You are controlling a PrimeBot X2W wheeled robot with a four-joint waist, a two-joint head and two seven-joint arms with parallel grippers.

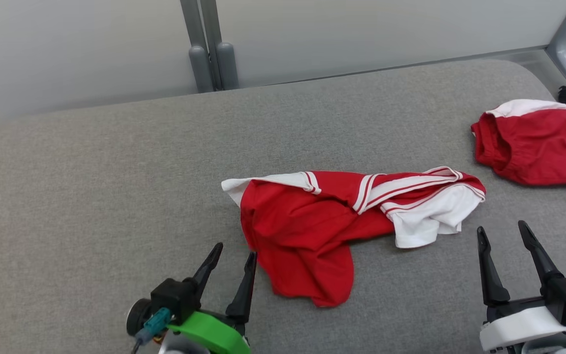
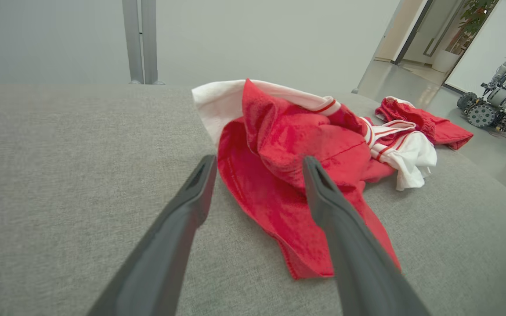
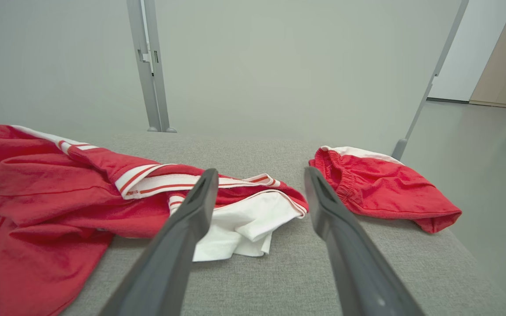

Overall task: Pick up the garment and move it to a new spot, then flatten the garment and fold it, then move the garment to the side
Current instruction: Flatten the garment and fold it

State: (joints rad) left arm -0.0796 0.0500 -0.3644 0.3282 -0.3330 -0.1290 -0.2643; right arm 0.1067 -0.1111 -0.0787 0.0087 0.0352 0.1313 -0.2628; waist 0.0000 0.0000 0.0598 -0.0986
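Observation:
A crumpled red garment [image 1: 307, 221] with white sleeves and red-and-white striped trim lies on the middle of the grey padded table [image 1: 91, 187]. In the left wrist view the garment [image 2: 288, 149] bunches up just ahead of my fingers, and in the right wrist view the garment [image 3: 59, 184] spreads to the left. My left gripper [image 1: 236, 253] stands open near the garment's lower left edge, with nothing between its fingers. Off the white sleeve's right, my right gripper [image 1: 501, 228] is open too and touches no cloth.
A second red garment [image 1: 538, 142] with a white band lies bunched at the table's far right edge, also as the red bundle [image 3: 376, 184] ahead of my right fingers. A grey partition with metal posts [image 1: 209, 49] backs the table. Another wheeled robot [image 2: 494, 109] stands on the floor beyond.

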